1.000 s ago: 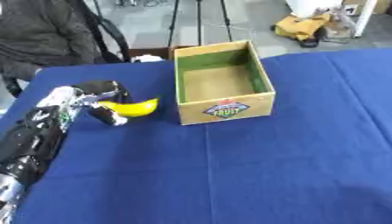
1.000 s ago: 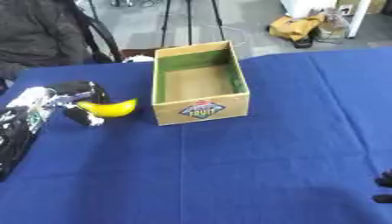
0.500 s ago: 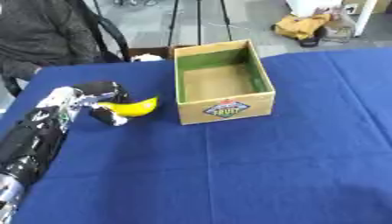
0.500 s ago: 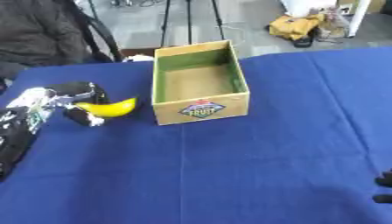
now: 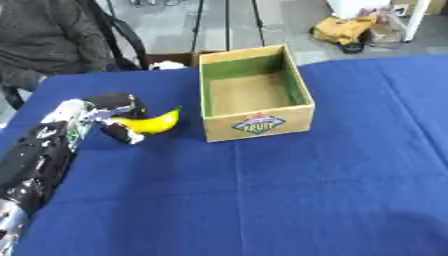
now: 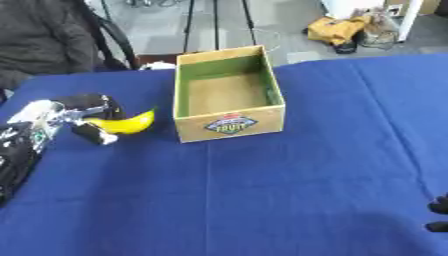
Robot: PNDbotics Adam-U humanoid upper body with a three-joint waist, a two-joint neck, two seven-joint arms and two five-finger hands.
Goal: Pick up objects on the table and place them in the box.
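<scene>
Banana (image 5: 150, 123) sits in the left hand (image 5: 112, 116), fingers curled round its left end, just left of the box (image 5: 255, 95) on the blue table (image 5: 315, 190). Over the last second almost nothing has shifted: hand and fruit hold the same spot beside the box. Judgement: grasp made, carry not yet begun. Box interior looks empty. Right hand (image 6: 438, 214) barely shows at the near right edge; its fingers cannot be read.

A yellow bag (image 5: 346, 29) lies on the floor behind the blue table (image 5: 289, 200).
</scene>
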